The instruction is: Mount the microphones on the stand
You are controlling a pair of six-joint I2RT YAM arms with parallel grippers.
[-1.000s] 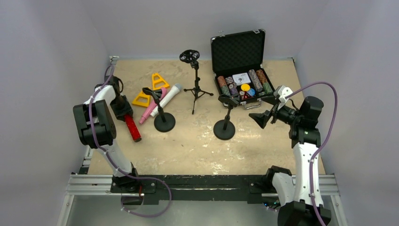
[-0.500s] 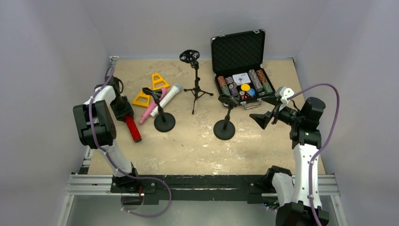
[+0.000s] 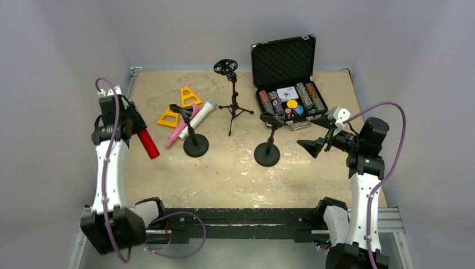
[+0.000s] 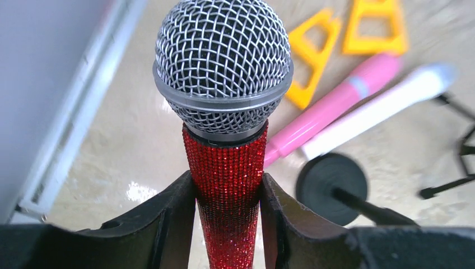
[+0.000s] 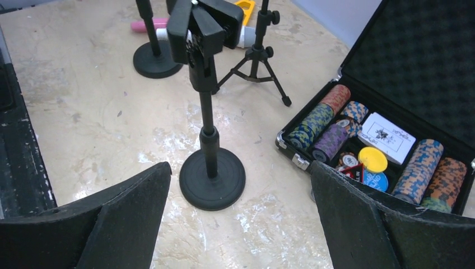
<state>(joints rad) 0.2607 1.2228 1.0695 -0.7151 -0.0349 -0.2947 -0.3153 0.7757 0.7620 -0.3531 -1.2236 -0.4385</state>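
My left gripper [image 3: 136, 130] is shut on the glittery red microphone [image 3: 147, 144] and holds it off the table at the far left; in the left wrist view the fingers [image 4: 176, 216] clamp its red body [image 4: 226, 168] just below the grey mesh head. The pink microphone [image 3: 178, 129] and the white microphone [image 3: 199, 116] lie side by side on the table, and both show in the left wrist view [image 4: 336, 103] [image 4: 392, 101]. A round-base stand [image 3: 195, 145] stands next to them. My right gripper [image 3: 320, 136] is open and empty, facing a second round-base stand [image 5: 212, 168].
A tripod stand [image 3: 231, 106] stands at the back middle. An open black case [image 3: 283, 59] of poker chips sits at the back right, close to the right gripper. Two yellow triangular pieces [image 3: 190, 96] [image 3: 168, 118] lie behind the microphones.
My left arm has swung up and to the left, lifting the red microphone off the table. My right gripper has barely moved, still open.
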